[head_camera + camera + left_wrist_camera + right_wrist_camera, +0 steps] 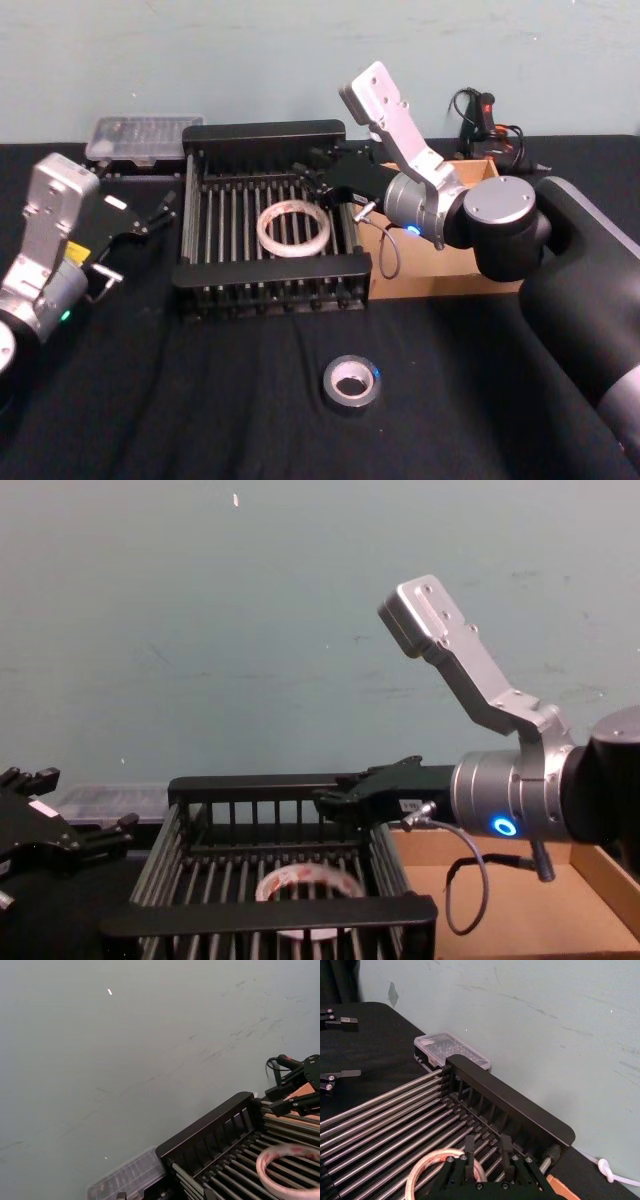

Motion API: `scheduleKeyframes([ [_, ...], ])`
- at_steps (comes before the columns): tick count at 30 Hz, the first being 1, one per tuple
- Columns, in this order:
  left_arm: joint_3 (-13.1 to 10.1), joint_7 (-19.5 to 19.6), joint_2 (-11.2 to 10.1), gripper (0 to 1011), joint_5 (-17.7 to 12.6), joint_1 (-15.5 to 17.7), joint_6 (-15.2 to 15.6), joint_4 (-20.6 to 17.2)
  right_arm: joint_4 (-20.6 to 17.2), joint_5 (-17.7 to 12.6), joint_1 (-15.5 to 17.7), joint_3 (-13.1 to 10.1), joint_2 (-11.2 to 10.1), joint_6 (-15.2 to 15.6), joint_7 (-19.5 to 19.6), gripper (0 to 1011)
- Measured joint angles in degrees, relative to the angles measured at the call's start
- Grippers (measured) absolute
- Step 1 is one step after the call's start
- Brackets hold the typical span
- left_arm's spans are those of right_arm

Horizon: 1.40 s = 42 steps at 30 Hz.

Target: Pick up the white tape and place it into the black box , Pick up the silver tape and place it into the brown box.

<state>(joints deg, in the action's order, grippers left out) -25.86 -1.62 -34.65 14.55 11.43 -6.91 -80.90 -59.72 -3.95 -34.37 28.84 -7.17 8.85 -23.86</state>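
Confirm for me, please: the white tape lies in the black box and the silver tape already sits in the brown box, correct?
Not quite. The white tape does lie in the black box, but the head view shows the silver tape on the black tablecloth, outside the brown box.

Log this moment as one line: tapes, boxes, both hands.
white tape: in black box | silver tape: on table, untouched | brown box: no tape seen | right hand: open over crate | left hand: open, beside crate
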Motion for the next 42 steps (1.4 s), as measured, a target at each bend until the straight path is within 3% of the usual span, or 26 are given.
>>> scheduleKeyframes([
  [1,0.0,0.0,0.0,1001,0.0,0.0,0.0,0.0,0.0,0.0,0.0,0.0,0.0,0.0,0.0,307],
  [4,0.0,0.0,0.0,1001,0.0,0.0,0.0,0.0,0.0,0.0,0.0,0.0,0.0,0.0,0.0,447],
  [18,0.0,0.0,0.0,1001,0.0,0.0,0.0,0.0,-0.1,-0.1,0.0,0.0,0.0,0.0,0.1,888],
  [23,0.0,0.0,0.0,1001,0.0,0.0,0.0,0.0,-0.1,-0.1,0.0,0.0,0.0,0.0,0.1,987],
  [36,0.0,0.0,0.0,1002,0.0,0.0,0.0,0.0,-0.3,-0.2,0.2,-0.1,-0.1,0.0,0.0,1002],
  [42,0.0,0.0,0.0,1001,0.0,0.0,0.0,0.0,-3.8,-1.2,1.9,-1.3,-2.2,0.8,-0.4,1002],
])
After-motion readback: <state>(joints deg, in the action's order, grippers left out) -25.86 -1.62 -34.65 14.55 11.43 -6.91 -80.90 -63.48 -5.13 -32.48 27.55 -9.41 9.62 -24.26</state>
